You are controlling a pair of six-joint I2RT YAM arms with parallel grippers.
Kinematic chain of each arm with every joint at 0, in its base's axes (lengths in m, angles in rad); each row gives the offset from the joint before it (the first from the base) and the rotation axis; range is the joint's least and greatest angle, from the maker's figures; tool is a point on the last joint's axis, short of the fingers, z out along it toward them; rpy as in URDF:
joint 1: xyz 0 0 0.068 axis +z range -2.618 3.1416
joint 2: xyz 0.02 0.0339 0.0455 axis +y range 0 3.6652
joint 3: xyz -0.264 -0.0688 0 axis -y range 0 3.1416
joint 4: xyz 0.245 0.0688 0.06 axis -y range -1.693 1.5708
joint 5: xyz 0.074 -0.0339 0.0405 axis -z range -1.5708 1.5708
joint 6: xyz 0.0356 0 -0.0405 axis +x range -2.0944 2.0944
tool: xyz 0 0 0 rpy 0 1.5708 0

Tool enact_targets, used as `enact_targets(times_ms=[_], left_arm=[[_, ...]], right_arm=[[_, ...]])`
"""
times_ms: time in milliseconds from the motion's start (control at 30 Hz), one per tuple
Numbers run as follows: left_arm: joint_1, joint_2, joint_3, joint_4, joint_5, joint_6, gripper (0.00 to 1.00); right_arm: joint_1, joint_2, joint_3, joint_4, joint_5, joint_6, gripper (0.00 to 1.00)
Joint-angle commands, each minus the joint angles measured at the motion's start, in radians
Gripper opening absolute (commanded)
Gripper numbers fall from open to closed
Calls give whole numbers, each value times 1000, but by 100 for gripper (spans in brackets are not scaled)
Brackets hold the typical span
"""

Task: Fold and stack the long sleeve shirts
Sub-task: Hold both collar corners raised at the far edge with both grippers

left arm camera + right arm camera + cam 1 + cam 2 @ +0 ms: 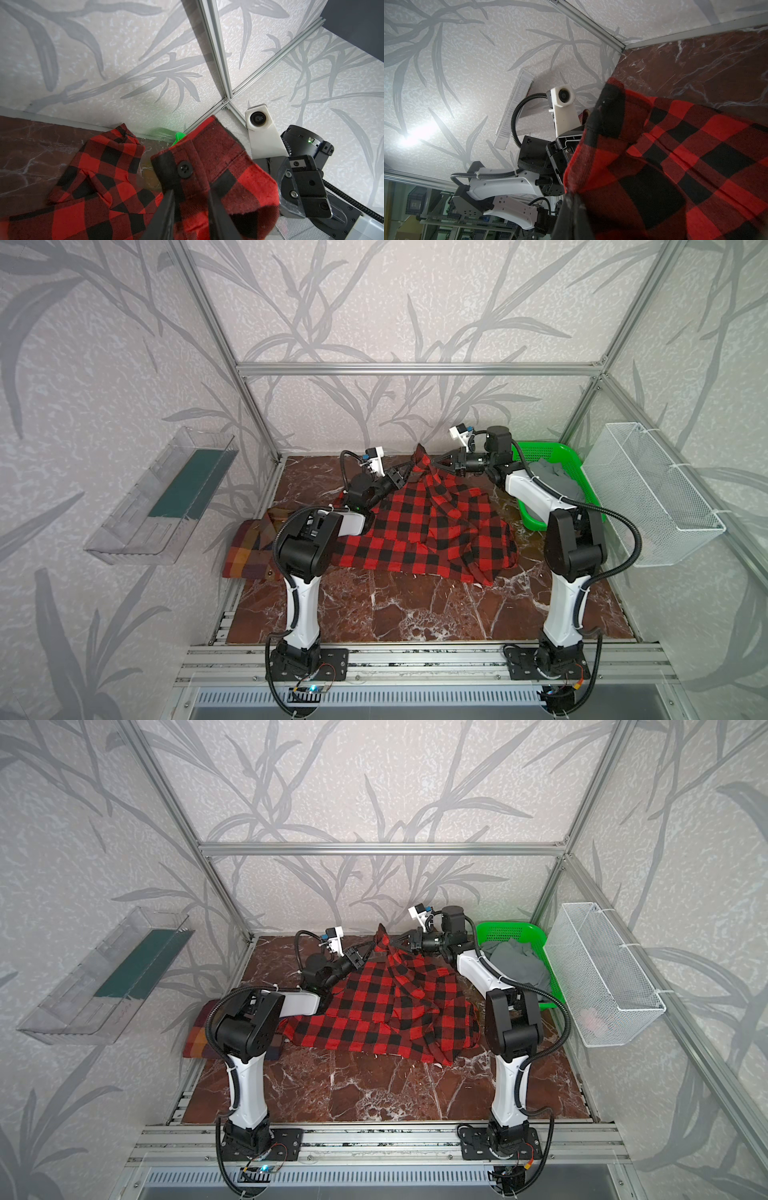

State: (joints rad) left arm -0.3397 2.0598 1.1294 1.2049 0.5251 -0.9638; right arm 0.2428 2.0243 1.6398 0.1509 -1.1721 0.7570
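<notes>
Aloft, R pincer [435, 463] pinches red-blk shirt [415, 531].

Green basket [540, 450], grey cloth [552, 481], wire basket [648, 497], clear tray [124, 531]

No text, brand, number or sign can be read in any view. In the lower left of the right wrist view, a pale label on a dark crate [415, 204] is too blurred to be read.

Bare marble tabletop [395, 614] in front is free; the heaped red-and-black shirt [419, 531] and green basket [538, 452] block the back right.
</notes>
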Motion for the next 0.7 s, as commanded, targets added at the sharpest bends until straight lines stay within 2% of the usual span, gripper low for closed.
enact_targets(times_ms=[0, 100, 133, 200, 300, 333, 533, 667], left_arm=[[-5, 3, 29, 42, 18, -13, 28], [-5, 8, 24, 53, 25, -18, 30], [-5, 7, 22, 51, 31, -14, 36], [-4, -1, 2, 36, 18, 5, 56], [0, -13, -18, 15, 17, 36, 74], [2, -16, -21, 8, 18, 41, 76], [3, -8, -11, 63, 35, 12, 77], [1, -12, -5, 117, 47, -36, 64]], right_arm=[[6, -41, 1, 3, -23, -17, 0], [6, -41, 4, 2, -26, -18, 0], [6, -42, 3, 3, -26, -18, 0], [6, -45, 5, 4, -27, -16, 0], [6, -52, 0, 16, -32, -10, 0], [6, -53, 0, 18, -33, -8, 0], [15, -48, -17, 89, -55, 42, 0], [16, -37, -19, 96, -61, 48, 0]])
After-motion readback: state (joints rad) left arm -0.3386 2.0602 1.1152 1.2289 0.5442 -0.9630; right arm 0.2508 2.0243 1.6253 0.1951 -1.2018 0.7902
